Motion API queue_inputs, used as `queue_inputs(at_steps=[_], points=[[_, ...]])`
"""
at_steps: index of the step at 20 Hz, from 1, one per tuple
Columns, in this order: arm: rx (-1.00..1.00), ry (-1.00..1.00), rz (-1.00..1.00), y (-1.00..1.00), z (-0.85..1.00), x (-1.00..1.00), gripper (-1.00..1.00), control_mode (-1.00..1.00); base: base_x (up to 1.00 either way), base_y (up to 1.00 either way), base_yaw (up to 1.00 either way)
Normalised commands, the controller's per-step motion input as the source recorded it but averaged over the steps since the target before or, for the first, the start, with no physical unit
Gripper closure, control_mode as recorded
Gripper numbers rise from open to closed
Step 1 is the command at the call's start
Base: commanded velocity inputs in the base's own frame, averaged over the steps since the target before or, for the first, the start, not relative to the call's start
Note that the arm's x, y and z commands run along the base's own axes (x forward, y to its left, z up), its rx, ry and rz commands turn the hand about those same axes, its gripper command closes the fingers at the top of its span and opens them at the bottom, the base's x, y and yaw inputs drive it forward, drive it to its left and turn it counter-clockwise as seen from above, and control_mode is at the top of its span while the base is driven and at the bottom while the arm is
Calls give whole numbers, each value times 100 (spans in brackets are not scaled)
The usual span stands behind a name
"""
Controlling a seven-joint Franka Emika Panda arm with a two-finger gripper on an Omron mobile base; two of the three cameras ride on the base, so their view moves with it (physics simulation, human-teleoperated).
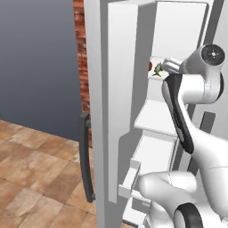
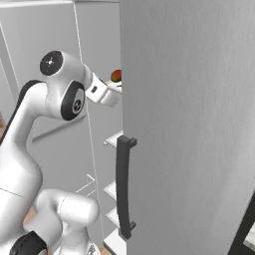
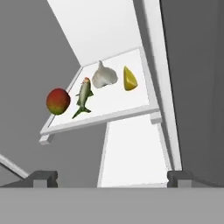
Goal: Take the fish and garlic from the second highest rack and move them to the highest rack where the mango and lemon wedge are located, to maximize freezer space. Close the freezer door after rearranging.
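On the highest rack (image 3: 100, 119), behind its pale front lip, lie the mango (image 3: 57, 101), the fish (image 3: 84, 95), the garlic (image 3: 104, 76) and the lemon wedge (image 3: 130, 79) in a row. Below it, the second highest rack (image 3: 133, 153) is a bare flat slab. My gripper (image 3: 112, 177) is open and holds nothing; it hangs in front of and below the lip, apart from every item. From the left base view the gripper (image 1: 166, 66) points into the freezer (image 1: 178, 31) beside the fish (image 1: 158, 69) and mango (image 1: 150, 67). The freezer door (image 1: 118, 111) stands open at the left.
The door's dark bar handle (image 1: 86, 156) sticks out low on the left, with a brick wall (image 1: 80, 40) behind. A wide grey door panel (image 2: 189, 124) with its own dark handle (image 2: 123, 189) closes off the right side. Lower shelves (image 1: 153, 153) sit under my arm.
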Motion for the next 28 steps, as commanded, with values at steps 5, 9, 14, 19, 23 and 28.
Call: queue_inputs(at_steps=[5,9,14,19,23,28], points=[[0,1,1,12,-1,-96,-100,-100,0,0,0],[0,0,0,11,-17,-91,-100,-100,0,0,0],[0,0,0,1,-6,-20,-100,100,-80,8,0],[0,0,0,0,0,0,-100,100,-95,45,0],[0,0,0,0,0,0,-100,100,-67,90,0],[0,0,0,0,0,0,-100,100,-32,100,-5]])
